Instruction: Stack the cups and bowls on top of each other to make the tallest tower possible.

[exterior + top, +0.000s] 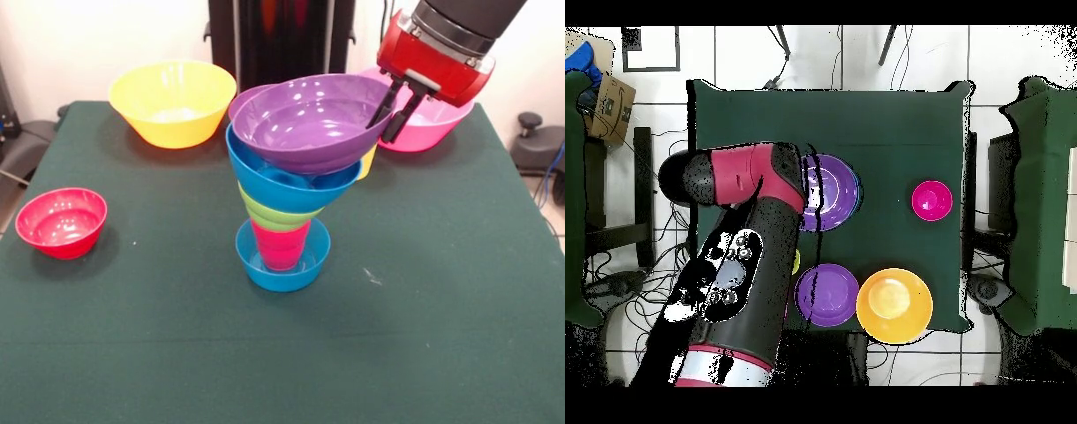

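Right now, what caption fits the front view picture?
Gripper holds purple bowl atop leaning tower.

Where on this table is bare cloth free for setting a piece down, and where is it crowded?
Free: the near strip in front of the tower, the stretch between the tower and the small red bowl, and the side below the pink bowl. Crowded: the far edge with the yellow bowl, and beside the tower where the gripper grips the purple bowl.
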